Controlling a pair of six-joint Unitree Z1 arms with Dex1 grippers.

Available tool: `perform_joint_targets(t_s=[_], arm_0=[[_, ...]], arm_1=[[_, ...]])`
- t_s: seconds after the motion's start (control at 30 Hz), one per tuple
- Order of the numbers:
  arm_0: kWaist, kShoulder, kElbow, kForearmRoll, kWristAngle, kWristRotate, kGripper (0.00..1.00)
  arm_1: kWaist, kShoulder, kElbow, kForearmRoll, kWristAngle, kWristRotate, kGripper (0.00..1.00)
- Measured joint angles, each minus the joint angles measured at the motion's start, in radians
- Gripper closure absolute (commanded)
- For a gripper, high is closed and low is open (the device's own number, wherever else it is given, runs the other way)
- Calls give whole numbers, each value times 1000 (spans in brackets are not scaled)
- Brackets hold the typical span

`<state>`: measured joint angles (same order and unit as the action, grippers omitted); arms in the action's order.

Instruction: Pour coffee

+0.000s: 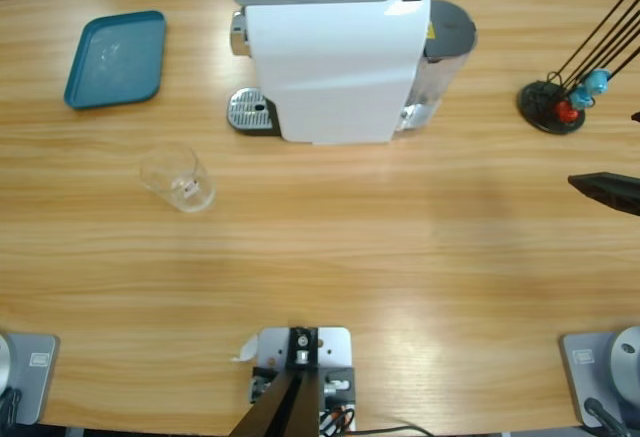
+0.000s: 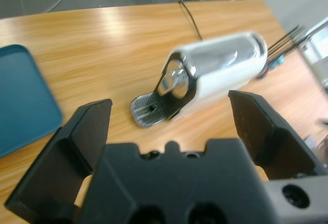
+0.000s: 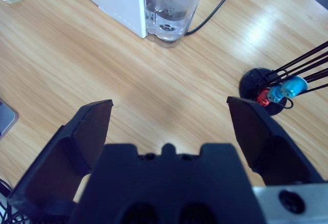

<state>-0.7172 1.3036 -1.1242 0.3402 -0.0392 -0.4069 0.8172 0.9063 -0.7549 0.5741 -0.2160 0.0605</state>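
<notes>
High view showed my clear glass [image 1: 178, 178] standing alone on open counter [image 1: 400, 257], well left of the coffee machine [image 1: 335, 55], while my left pincer [image 2: 169, 121] and right pincer [image 3: 169, 119] both gaped wide, holding nothing.

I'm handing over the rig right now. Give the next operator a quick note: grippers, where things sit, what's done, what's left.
Left gripper: jaws open, empty, looking at the coffee machine spout and drip tray.
Right gripper: jaws open, empty, over bare table near the capsule stand.
Clear glass: on the table left of the machine, not under the spout, apparently empty.
Blue tray: far left.
Done: nothing visible.
Left: get the glass under the spout, get coffee, pour.
</notes>
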Motion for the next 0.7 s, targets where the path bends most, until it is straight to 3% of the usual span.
perform_joint_targets(t_s=[0.2,0.53,0.57,0.63,0.7], arm_0=[[0,175,-122,-12,-84,-202,110],[21,332,-161,-17,-229,-376,123],[26,344,-166,-17,-241,-378,196],[34,362,-176,-17,-260,-378,503],[37,371,-180,-17,-263,-378,744]], arm_1=[[0,2,0,0,0,0,16],[0,2,0,0,0,0,47],[0,2,0,0,0,0,50],[0,2,0,0,0,0,50],[0,2,0,0,0,0,50]])
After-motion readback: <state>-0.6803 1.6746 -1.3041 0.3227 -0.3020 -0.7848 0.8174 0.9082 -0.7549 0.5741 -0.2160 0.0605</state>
